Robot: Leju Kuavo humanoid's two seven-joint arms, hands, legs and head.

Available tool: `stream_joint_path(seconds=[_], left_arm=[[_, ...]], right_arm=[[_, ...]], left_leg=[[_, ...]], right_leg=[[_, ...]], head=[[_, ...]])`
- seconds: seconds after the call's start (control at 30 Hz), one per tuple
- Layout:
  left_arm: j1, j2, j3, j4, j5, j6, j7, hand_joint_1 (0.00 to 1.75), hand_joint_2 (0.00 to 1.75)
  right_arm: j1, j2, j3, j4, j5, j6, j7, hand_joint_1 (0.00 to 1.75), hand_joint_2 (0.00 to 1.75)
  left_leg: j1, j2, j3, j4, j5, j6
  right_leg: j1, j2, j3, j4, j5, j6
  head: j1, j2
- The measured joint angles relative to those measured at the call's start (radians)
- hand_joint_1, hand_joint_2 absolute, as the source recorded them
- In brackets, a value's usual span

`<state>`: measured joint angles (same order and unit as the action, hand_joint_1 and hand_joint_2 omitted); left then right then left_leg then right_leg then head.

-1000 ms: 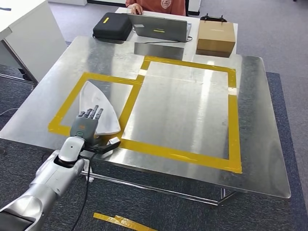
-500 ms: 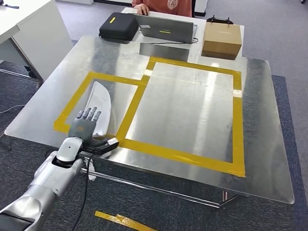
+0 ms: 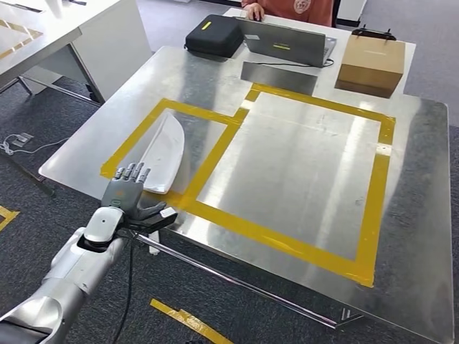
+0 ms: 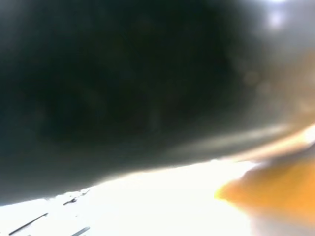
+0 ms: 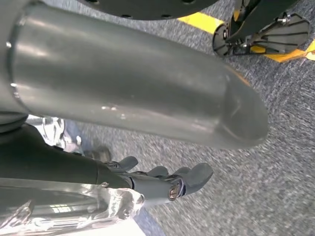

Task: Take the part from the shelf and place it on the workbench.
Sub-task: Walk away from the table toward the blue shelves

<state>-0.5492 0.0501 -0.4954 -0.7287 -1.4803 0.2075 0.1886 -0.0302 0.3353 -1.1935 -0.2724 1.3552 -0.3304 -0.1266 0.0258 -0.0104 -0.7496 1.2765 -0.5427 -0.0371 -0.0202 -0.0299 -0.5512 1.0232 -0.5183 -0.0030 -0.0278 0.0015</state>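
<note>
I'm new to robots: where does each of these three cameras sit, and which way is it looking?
Head view: high on the body, looking down at the steel workbench, white part and left robot hand.
Left wrist view: behind that hand, pressed close; a dark blur and yellow tape.
Right wrist view: on the hanging arm, facing carpet; right robot hand shows.
Shared: yellow tape.

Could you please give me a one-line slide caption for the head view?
Left hand at the metal workbench's near edge, beside the white part lying in the smaller yellow-taped square.

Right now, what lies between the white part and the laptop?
In the head view: a yellow tape line, then bare metal workbench, between white part and laptop.
</note>
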Motion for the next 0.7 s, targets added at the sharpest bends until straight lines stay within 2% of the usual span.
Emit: stream_joint_path(seconds=[0.03, 0.07, 0.1, 0.13, 0.2, 0.23, 0.27, 0.3, 0.33, 0.37, 0.4, 0.43, 0.47, 0.5, 0.53, 0.57, 0.6, 0.63, 0.67, 0.7], left_arm=[[0.003, 0.001, 0.002, -0.001, 0.000, -0.003, 0.001, 0.00, 0.00], [0.005, 0.001, 0.005, -0.002, 0.000, -0.005, 0.002, 0.00, 0.00], [0.006, 0.002, 0.008, -0.004, 0.000, -0.007, 0.003, 0.00, 0.00], [0.005, 0.003, 0.012, -0.006, 0.000, -0.008, 0.004, 0.00, 0.00], [0.002, 0.004, 0.015, -0.010, 0.000, -0.008, 0.005, 0.00, 0.00], [0.002, 0.006, 0.016, -0.011, 0.000, -0.008, 0.005, 0.00, 0.00], [0.003, 0.008, 0.016, -0.013, 0.000, -0.008, 0.005, 0.00, 0.00], [0.006, 0.010, 0.017, -0.014, 0.000, -0.008, 0.005, 0.00, 0.00], [0.008, 0.011, 0.018, -0.015, 0.000, -0.008, 0.005, 0.00, 0.00], [0.008, 0.012, 0.018, -0.016, 0.000, -0.008, 0.005, 0.00, 0.00], [0.007, 0.010, 0.019, -0.018, 0.000, -0.008, 0.005, 0.00, 0.00], [0.006, 0.009, 0.019, -0.019, 0.000, -0.009, 0.006, 0.00, 0.00], [0.007, 0.007, 0.019, -0.019, 0.000, -0.009, 0.006, 0.00, 0.00], [0.009, 0.006, 0.019, -0.019, 0.000, -0.010, 0.006, 0.00, 0.00], [0.012, 0.006, 0.020, -0.019, 0.000, -0.010, 0.007, 0.00, 0.00], [0.014, 0.006, 0.021, -0.019, 0.000, -0.011, 0.008, 0.00, 0.00], [0.014, 0.006, 0.023, -0.019, 0.000, -0.011, 0.009, 0.00, 0.00], [0.014, 0.006, 0.024, -0.019, 0.000, -0.011, 0.010, 0.00, 0.00], [0.014, 0.007, 0.026, -0.019, 0.000, -0.011, 0.011, 0.00, 0.00], [0.014, 0.007, 0.028, -0.019, 0.000, -0.011, 0.012, 0.00, 0.00]], right_arm=[[0.000, -0.001, 0.000, 0.000, 0.000, 0.000, 0.000, 0.00, 0.00], [-0.001, -0.001, 0.001, 0.000, 0.001, 0.000, 0.000, 0.00, 0.00], [-0.001, -0.001, 0.001, 0.000, 0.001, 0.000, 0.000, 0.00, 0.00], [-0.002, -0.001, 0.002, 0.000, 0.001, 0.000, 0.000, 0.00, 0.00], [-0.002, -0.001, 0.004, 0.001, 0.002, 0.000, 0.000, 0.00, 0.00], [-0.003, -0.001, 0.004, 0.001, 0.002, 0.000, 0.001, 0.00, 0.00], [-0.003, -0.001, 0.005, 0.001, 0.002, 0.000, 0.001, 0.00, 0.00], [-0.004, -0.002, 0.006, 0.001, 0.002, 0.000, 0.001, 0.00, 0.00], [-0.005, -0.002, 0.007, 0.001, 0.002, 0.000, 0.001, 0.00, 0.00], [-0.005, -0.002, 0.008, 0.001, 0.002, 0.000, 0.001, 0.00, 0.00], [-0.005, -0.002, 0.008, 0.001, 0.003, 0.000, 0.001, 0.00, 0.00], [-0.003, -0.003, 0.009, 0.001, 0.003, -0.001, 0.001, 0.00, 0.00], [-0.002, -0.004, 0.009, 0.001, 0.003, 0.000, 0.001, 0.00, 0.00], [-0.001, -0.006, 0.009, 0.001, 0.003, 0.000, 0.001, 0.00, 0.00], [-0.001, -0.007, 0.009, 0.001, 0.003, 0.000, 0.001, 0.00, 0.00], [-0.001, -0.009, 0.009, 0.001, 0.004, 0.001, 0.002, 0.00, 0.00], [-0.001, -0.010, 0.009, 0.001, 0.004, 0.002, 0.002, 0.00, 0.00], [-0.001, -0.011, 0.009, 0.001, 0.005, 0.003, 0.002, 0.00, 0.00], [-0.001, -0.012, 0.010, 0.001, 0.005, 0.004, 0.002, 0.00, 0.00], [-0.001, -0.012, 0.010, 0.001, 0.006, 0.005, 0.002, 0.00, 0.00]], left_leg=[[-0.003, 0.001, -0.001, 0.000, 0.013, 0.006], [-0.007, 0.007, 0.017, -0.037, 0.042, 0.014], [-0.014, 0.021, 0.049, -0.098, 0.077, 0.025], [-0.025, 0.046, 0.082, -0.159, 0.101, 0.037], [-0.041, 0.084, 0.121, -0.240, 0.114, 0.052], [-0.046, 0.086, 0.124, -0.251, 0.108, 0.054], [-0.045, 0.073, 0.124, -0.258, 0.108, 0.054], [-0.043, 0.060, 0.125, -0.263, 0.110, 0.055], [-0.039, 0.047, 0.128, -0.268, 0.112, 0.057], [-0.035, 0.035, 0.130, -0.273, 0.114, 0.060], [-0.032, 0.022, 0.131, -0.275, 0.116, 0.062], [-0.032, 0.008, 0.131, -0.275, 0.116, 0.064], [-0.032, -0.006, 0.131, -0.275, 0.116, 0.065], [-0.032, -0.021, 0.131, -0.275, 0.115, 0.066], [-0.032, -0.036, 0.132, -0.274, 0.115, 0.066], [-0.031, -0.052, 0.133, -0.273, 0.115, 0.065], [-0.030, -0.067, 0.133, -0.272, 0.115, 0.063], [-0.030, -0.081, 0.133, -0.270, 0.115, 0.060], [-0.030, -0.094, 0.129, -0.267, 0.115, 0.055], [-0.029, -0.106, 0.123, -0.265, 0.117, 0.049]], right_leg=[[0.004, -0.013, 0.003, 0.000, -0.003, -0.003], [0.007, -0.026, 0.007, 0.000, -0.006, -0.005], [0.010, -0.038, 0.012, 0.000, -0.009, -0.006], [0.015, -0.050, 0.016, 0.000, -0.013, -0.005], [0.022, -0.074, 0.020, -0.001, -0.020, 0.000], [0.024, -0.088, 0.021, -0.002, -0.023, 0.004], [0.025, -0.102, 0.024, -0.004, -0.025, 0.008], [0.024, -0.099, 0.025, -0.003, -0.031, 0.013], [0.022, -0.077, 0.022, 0.007, -0.041, 0.018], [0.019, -0.046, 0.008, 0.038, -0.061, 0.022], [0.017, -0.009, -0.018, 0.091, -0.089, 0.025], [0.015, 0.015, -0.052, 0.159, -0.118, 0.027], [0.015, 0.024, -0.088, 0.224, -0.141, 0.029], [0.015, 0.027, -0.115, 0.267, -0.147, 0.031], [0.015, 0.028, -0.126, 0.273, -0.132, 0.032], [0.014, 0.031, -0.120, 0.240, -0.098, 0.032], [0.011, 0.043, -0.098, 0.178, -0.053, 0.032], [0.007, 0.071, -0.073, 0.113, -0.018, 0.031], [0.002, 0.099, -0.049, 0.058, 0.005, 0.029], [-0.001, 0.120, -0.035, 0.026, 0.014, 0.026]], head=[[0.000, 0.000], [0.000, 0.000], [0.000, 0.000], [0.000, 0.000], [0.002, 0.000], [0.002, 0.000], [0.002, 0.000], [0.004, 0.000], [0.004, 0.000], [0.006, 0.000], [0.007, 0.000], [0.009, 0.000], [0.010, 0.000], [0.011, 0.000], [0.011, 0.000], [0.011, 0.000], [0.011, 0.000], [0.011, 0.000], [0.010, 0.000], [0.010, 0.000]])
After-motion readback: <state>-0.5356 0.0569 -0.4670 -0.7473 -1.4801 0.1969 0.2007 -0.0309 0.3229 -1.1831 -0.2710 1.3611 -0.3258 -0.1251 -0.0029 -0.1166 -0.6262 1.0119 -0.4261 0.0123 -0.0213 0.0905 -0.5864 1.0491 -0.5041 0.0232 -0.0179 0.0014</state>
